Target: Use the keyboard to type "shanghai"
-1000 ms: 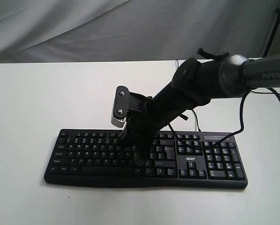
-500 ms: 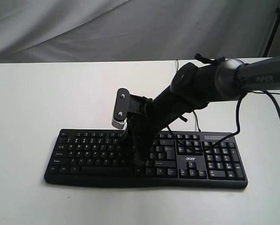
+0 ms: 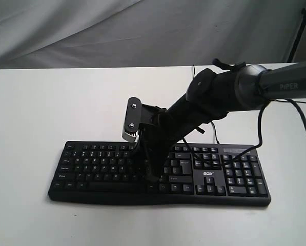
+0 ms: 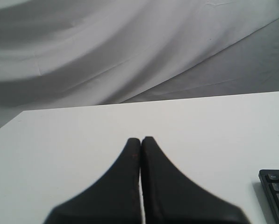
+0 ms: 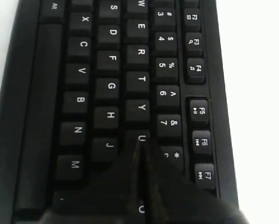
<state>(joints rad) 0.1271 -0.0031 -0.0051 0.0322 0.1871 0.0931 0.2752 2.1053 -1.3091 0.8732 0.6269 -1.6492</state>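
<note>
The black keyboard point(image 3: 91, 166) with white legends lies across the white table point(image 3: 65, 102) near its front edge. My right arm reaches down over its middle. The right gripper point(image 3: 151, 177) is shut, with its tip down among the keys near the centre. In the right wrist view the shut right gripper point(image 5: 140, 142) points at the edge of the U key point(image 5: 141, 137), between J point(image 5: 109, 145) and the 8 key; whether it touches is unclear. The keys under the fingers are hidden. My left gripper point(image 4: 141, 139) is shut and empty over bare table, with a keyboard corner point(image 4: 277, 191) off to one side.
A thin black cable point(image 3: 263, 123) loops from the right arm toward the keyboard's back edge. A grey cloth backdrop point(image 3: 142, 31) hangs behind the table. A dark stand leg point(image 3: 298, 31) is at the far right.
The right arm and its shut gripper have shifted slightly to the left over the keyboard since a second ago; over the last half second it has hardly moved.
</note>
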